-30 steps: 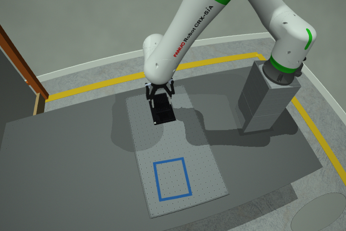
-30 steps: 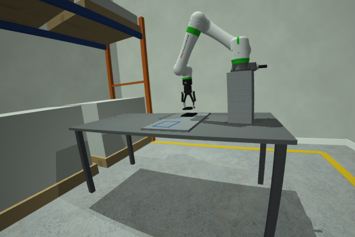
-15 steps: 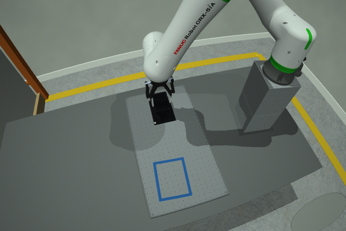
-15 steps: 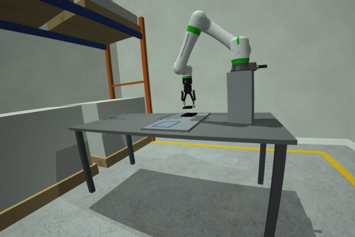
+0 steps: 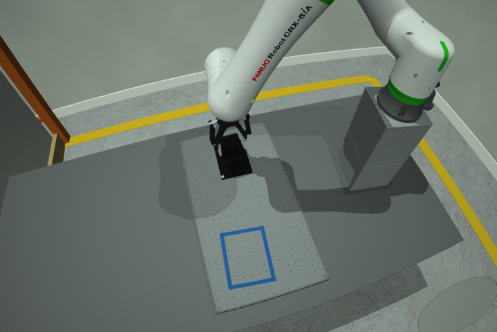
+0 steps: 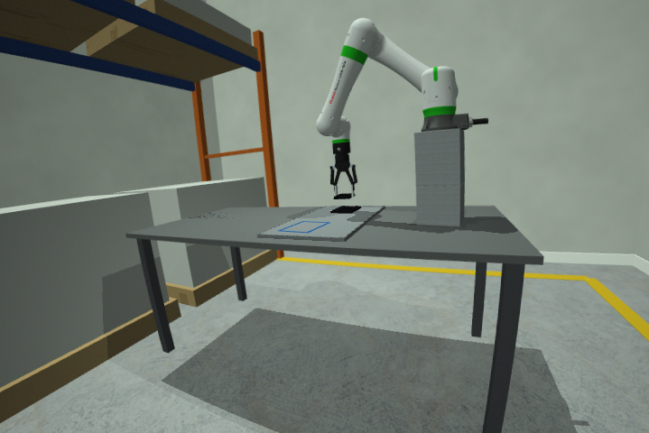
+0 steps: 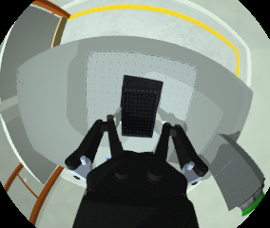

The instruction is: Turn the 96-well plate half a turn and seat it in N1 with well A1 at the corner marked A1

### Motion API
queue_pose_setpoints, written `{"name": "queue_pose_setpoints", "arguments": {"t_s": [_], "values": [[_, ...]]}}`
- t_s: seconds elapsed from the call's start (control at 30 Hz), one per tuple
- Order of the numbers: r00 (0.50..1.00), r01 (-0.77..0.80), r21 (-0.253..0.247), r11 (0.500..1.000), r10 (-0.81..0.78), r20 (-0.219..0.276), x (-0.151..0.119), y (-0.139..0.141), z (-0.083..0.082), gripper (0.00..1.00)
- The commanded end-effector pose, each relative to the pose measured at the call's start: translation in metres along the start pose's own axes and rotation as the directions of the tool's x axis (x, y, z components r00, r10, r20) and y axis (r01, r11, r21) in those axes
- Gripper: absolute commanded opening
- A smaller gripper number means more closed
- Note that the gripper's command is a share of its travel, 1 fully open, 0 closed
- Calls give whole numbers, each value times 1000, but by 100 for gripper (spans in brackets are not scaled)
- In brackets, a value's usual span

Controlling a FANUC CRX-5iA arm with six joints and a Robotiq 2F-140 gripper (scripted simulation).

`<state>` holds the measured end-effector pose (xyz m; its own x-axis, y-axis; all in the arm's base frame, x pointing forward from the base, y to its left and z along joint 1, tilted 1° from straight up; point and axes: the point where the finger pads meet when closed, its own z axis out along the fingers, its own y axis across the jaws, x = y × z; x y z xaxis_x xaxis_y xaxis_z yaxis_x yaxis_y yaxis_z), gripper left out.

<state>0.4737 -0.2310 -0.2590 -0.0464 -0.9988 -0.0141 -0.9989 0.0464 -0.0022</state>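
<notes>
Hanging above the nest N1 point(image 6: 345, 209), the 96-well plate point(image 6: 343, 196) is clamped between the fingers of the gripper point(image 6: 342, 191). The nest holds nothing. Bench spot B1 point(image 5: 226, 261) lies well apart.

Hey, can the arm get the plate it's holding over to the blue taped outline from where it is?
Probably yes: the gripper holds the plate lifted off the nest, and nothing stands between it and the blue outline.
</notes>
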Motion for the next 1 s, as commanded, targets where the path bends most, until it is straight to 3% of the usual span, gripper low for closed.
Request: {"name": "queue_pose_setpoints", "arguments": {"t_s": [0.0,0.97], "values": [[995,97,2,995,-97,3,-14,-3,0,0],[995,97,2,995,-97,3,-95,-19,3,0]]}}
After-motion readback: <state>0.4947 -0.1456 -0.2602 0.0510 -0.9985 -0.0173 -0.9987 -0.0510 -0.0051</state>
